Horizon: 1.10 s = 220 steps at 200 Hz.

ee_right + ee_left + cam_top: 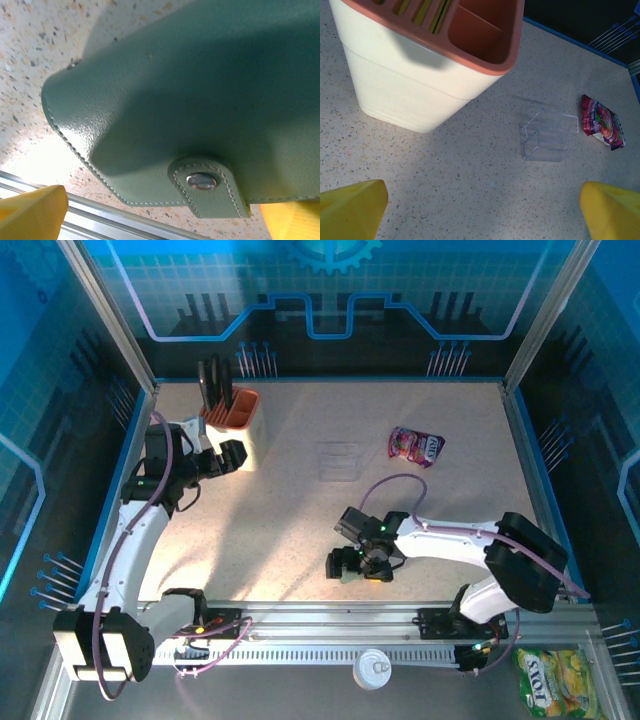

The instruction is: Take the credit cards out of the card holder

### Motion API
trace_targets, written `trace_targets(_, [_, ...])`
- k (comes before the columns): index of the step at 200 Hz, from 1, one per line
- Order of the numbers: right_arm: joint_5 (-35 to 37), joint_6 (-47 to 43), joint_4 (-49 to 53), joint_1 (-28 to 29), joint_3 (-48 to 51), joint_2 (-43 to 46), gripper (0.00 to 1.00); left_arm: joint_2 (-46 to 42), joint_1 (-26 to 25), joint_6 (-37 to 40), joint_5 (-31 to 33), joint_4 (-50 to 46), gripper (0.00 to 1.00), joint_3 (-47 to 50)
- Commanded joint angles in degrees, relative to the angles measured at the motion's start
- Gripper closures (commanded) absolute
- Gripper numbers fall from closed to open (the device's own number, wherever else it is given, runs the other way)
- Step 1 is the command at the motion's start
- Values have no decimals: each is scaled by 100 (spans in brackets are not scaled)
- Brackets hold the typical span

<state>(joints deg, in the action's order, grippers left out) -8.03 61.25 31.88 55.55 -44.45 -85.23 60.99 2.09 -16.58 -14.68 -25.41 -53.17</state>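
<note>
Card holder (175, 100): grey-green grained leather with pale stitching running along its edge. A tab with a metal snap stud (201, 181) is showing. It is lying on the speckled desk (30, 50), close to the front rail (100, 220).
Right jaws: hanging wide open over the card holder, with one yellow fingertip (30, 210) at either side. I cannot tell whether they are touching it.
Left jaws: gaping wide over bare desk and holding nothing, just beside the orange-and-cream cup (420, 75).
Beyond: a clear plastic box (547, 137) and a pink snack pouch (602, 122) are lying near each other.
</note>
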Motion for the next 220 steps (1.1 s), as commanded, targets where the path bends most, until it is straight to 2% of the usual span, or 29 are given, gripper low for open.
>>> trace_targets(1, [205,-359,104,-282,-340,-225,0,48,-9,-47,-53,7,1,-79])
trace_targets(32, [220,-712,286,-505,-857,-631,0,75,-9,-43,-71,-6,1,-89])
trace_targets(73, [494,-1040,790,-491,-1633,-1211,1,97,-15,-47,-53,-13,1,-98])
trace_targets(137, [923,-1362,1603,33,-3028,-2163,1,109,-13,-21,-3,-70,1,-124])
trace_targets(181, [1704,-1331,2419,323,-3497,-2536,0,147,-8,-47,-40,-57,1,-120])
trace_targets(220, [1577,-1169,2432,329,-3358,-2558,0,158,-11,-56,-53,-45,1,-123])
